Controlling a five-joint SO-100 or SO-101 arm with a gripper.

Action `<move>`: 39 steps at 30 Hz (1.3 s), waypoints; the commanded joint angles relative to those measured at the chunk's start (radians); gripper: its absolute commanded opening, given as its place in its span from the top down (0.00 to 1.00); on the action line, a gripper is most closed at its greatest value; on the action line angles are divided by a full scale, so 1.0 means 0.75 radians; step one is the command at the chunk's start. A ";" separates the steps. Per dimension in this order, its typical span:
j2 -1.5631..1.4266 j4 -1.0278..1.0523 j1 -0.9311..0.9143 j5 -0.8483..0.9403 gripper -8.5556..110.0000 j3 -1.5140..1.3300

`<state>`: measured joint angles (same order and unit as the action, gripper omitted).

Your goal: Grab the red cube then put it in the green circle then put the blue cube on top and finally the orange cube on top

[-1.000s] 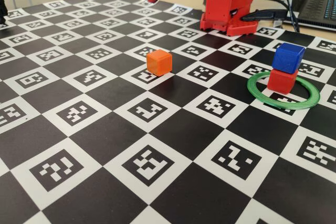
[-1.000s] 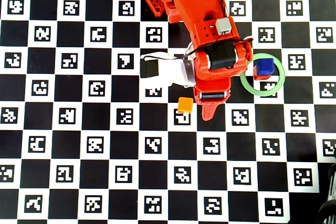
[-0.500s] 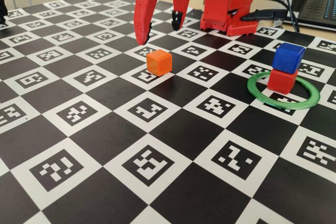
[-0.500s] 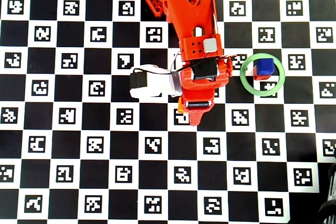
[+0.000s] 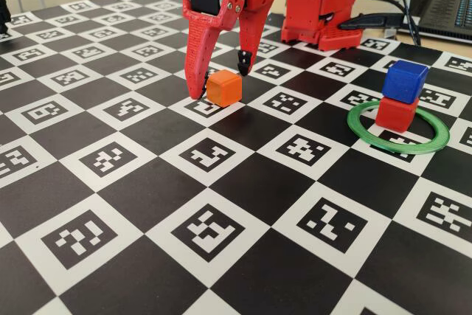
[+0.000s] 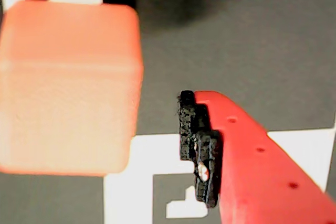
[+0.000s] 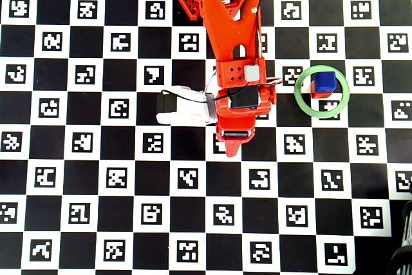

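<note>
The orange cube [image 5: 223, 88] sits on a white tag square left of centre in the fixed view. My gripper [image 5: 220, 81] is open and lowered around it, one red finger on the cube's left and the other behind it on the right. In the wrist view the orange cube [image 6: 68, 87] fills the left, and one black-padded fingertip [image 6: 198, 145] stands apart on its right. The arm hides this cube in the overhead view. The blue cube [image 5: 405, 80] rests on the red cube [image 5: 396, 113] inside the green circle [image 5: 413, 150]; from overhead, the blue cube [image 7: 324, 81] stands in the green circle [image 7: 302, 104].
The red robot base [image 5: 321, 1] stands at the back of the checkered tag board, with cables and a laptop [image 5: 446, 5] at the far right. The white wrist camera housing [image 7: 183, 107] sticks out left of the arm.
The gripper came down from above the board, and its open fingers now straddle the orange cube. The cubes and the ring have not moved.
</note>
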<state>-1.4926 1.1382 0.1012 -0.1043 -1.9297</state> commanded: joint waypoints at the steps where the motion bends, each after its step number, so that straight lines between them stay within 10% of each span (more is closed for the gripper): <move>1: -0.027 -0.063 0.016 -0.004 0.58 -0.010; 39: -0.006 -0.190 -0.063 -0.117 0.58 -0.074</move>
<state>-1.4772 1.0063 0.0552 -0.1795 -1.9911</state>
